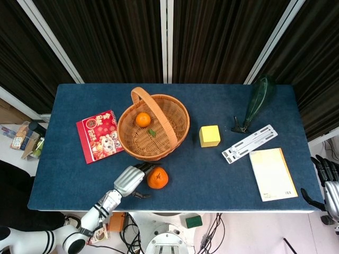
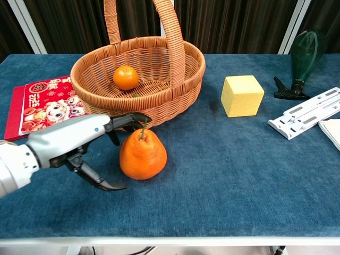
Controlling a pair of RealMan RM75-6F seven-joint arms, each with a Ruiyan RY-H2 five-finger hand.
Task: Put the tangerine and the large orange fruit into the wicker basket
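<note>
Left hand (image 2: pixel 79 146) sits just left of the large orange fruit (image 2: pixel 142 154) on the tabletop (image 2: pixel 228 175), fingers spread around its near side, not yet clamped. Stem upright. Wicker basket (image 2: pixel 159 101) just behind, tangerine (image 2: pixel 126 77) inside. Right hand (image 1: pixel 329 185) well apart, fingers apart, holding nothing.

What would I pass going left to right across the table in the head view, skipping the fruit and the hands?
Red booklet → wicker basket → yellow block → white rail → cream notebook.
</note>
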